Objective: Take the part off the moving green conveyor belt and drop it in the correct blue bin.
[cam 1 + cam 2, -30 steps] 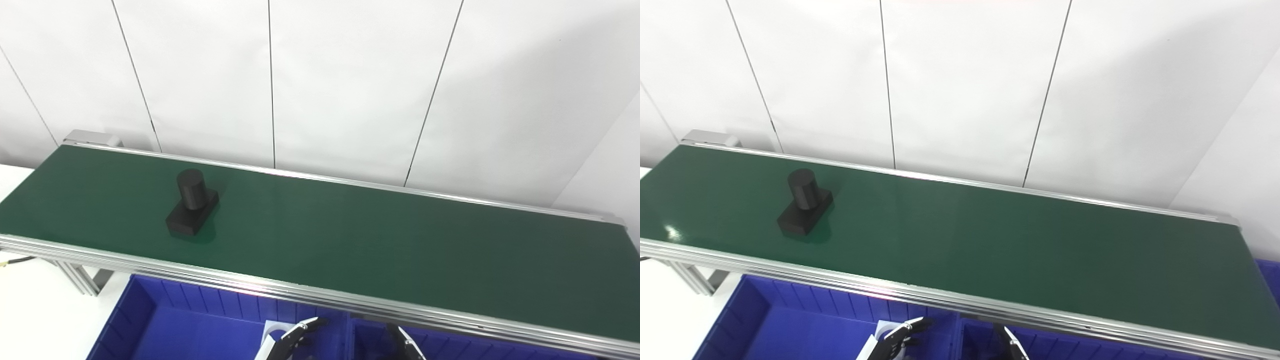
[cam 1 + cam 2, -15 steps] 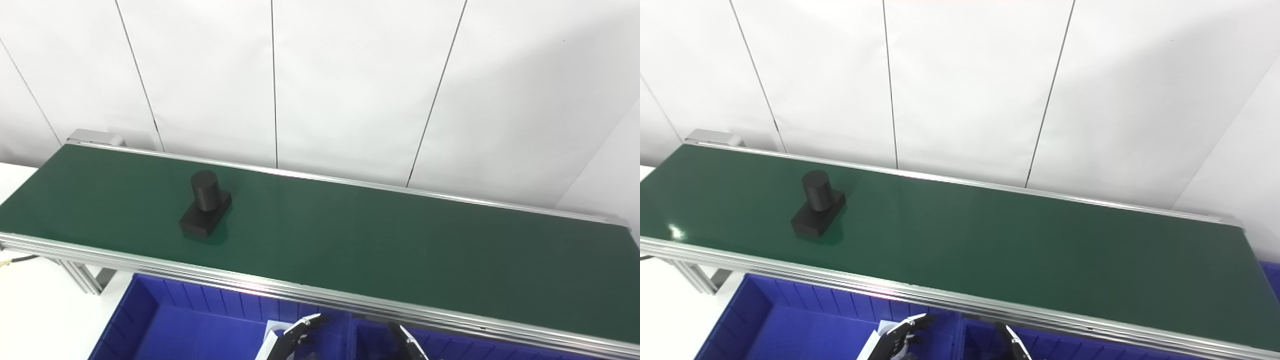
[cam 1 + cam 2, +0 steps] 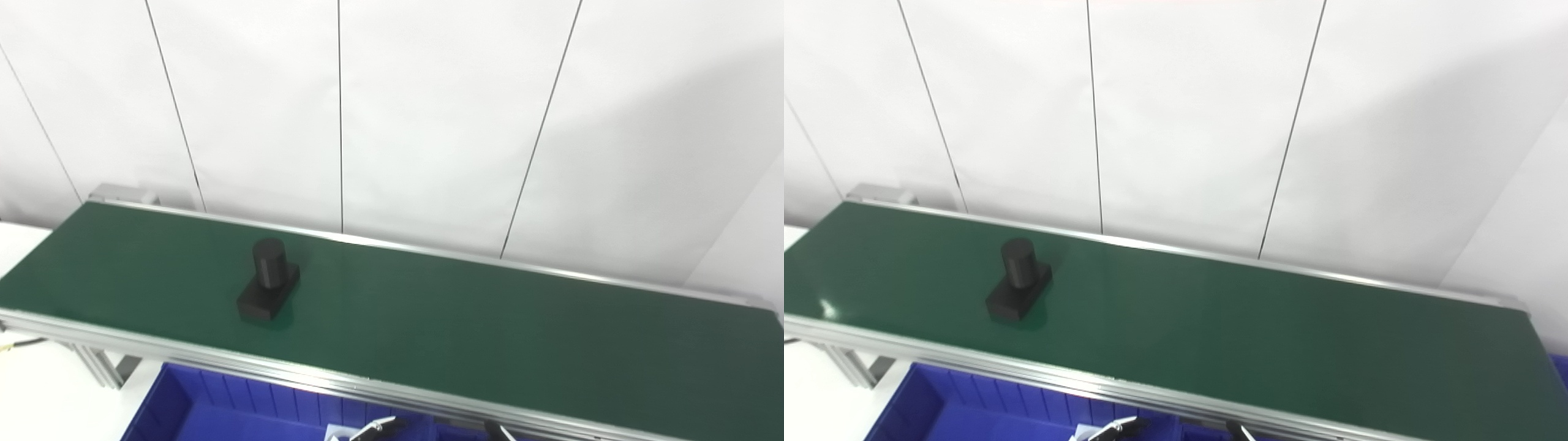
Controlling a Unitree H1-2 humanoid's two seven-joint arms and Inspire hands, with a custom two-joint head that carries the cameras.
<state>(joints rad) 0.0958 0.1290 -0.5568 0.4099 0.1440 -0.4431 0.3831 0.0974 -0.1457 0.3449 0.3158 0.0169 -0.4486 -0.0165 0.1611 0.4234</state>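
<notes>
The part (image 3: pixel 268 288) is black, a short upright cylinder on a rectangular base. It rides on the left half of the green conveyor belt (image 3: pixel 465 324). Below the belt's near rail, a blue bin (image 3: pixel 202 404) shows at the bottom edge. Only fingertips of my left hand (image 3: pixel 375 427) poke in over the bin, stretched out and holding nothing. A single fingertip of my right hand (image 3: pixel 495 432) shows beside it at the picture's bottom. Both hands are far below and to the right of the part.
Aluminium rails (image 3: pixel 294 373) run along both long edges of the belt. A white panelled wall (image 3: pixel 429 122) stands right behind it. A white tabletop (image 3: pixel 37 392) and the belt's frame leg (image 3: pixel 101 370) lie at the lower left. Another blue bin corner (image 3: pixel 1560 362) shows at the right.
The camera has tilted up, so belt, bins and hands sit lower in the picture. The part has travelled a little to the right along the belt. The hands have barely moved.
</notes>
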